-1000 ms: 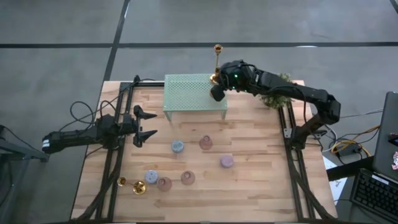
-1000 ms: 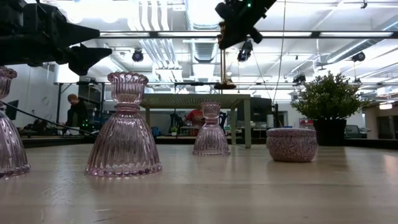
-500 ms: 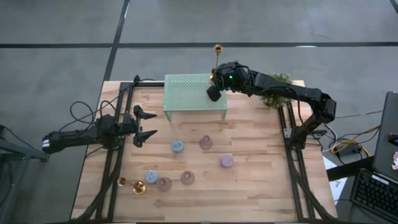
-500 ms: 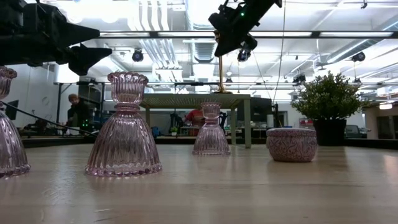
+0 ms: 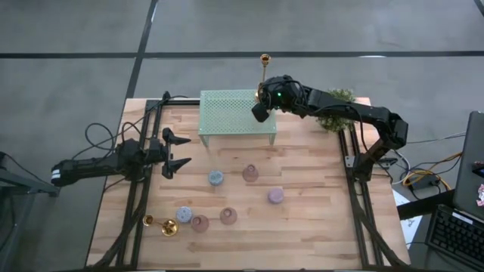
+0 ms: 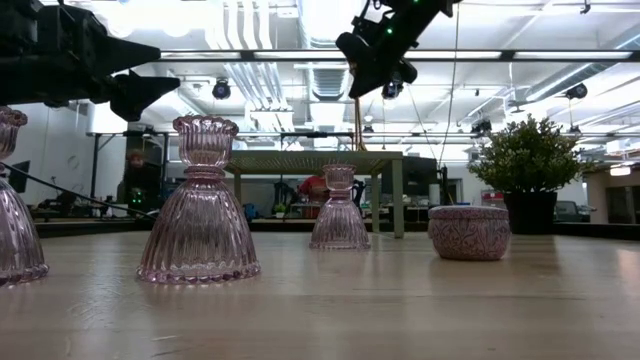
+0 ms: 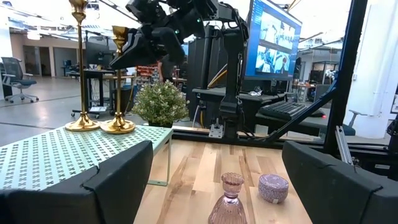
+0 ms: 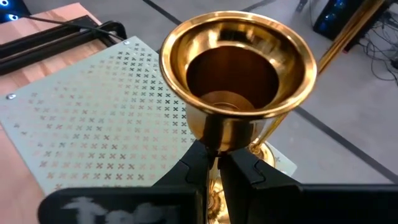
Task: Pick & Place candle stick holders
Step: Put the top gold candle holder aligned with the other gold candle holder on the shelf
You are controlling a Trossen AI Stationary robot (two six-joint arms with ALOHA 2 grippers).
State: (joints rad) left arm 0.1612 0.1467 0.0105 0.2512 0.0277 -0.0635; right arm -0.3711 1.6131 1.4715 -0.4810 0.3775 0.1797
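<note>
The step in hand is judged to be the setting down of a gold candlestick (image 7: 118, 87) on the pale green mesh rack (image 5: 231, 113), beside a taller gold candlestick (image 7: 79, 68) already standing at the rack's far right corner. The right gripper (image 8: 214, 165) is poised above that corner, its jaws clenched on the shorter candlestick's stem just under the cup. In the left wrist view the base appears to rest on the mesh, though contact cannot be confirmed from this angle. To finish well, the stem should be kept vertical, the base confirmed flat on the mesh before release, the jaws opened only slightly, and the withdrawal made straight up, since the taller candlestick stands just beside it and a sideways exit could tip either one. The right arm reaches from the bench's right side across to the rack, wrist angled downward over the corner. The left gripper (image 5: 175, 153) waits on the near-left side of the rack, well apart from it, jaws released. Remaining holders, pastel holders (image 5: 216, 178) and one gold candlestick (image 5: 160, 224), stand on the bench (image 5: 318, 227) nearer than the rack.
</note>
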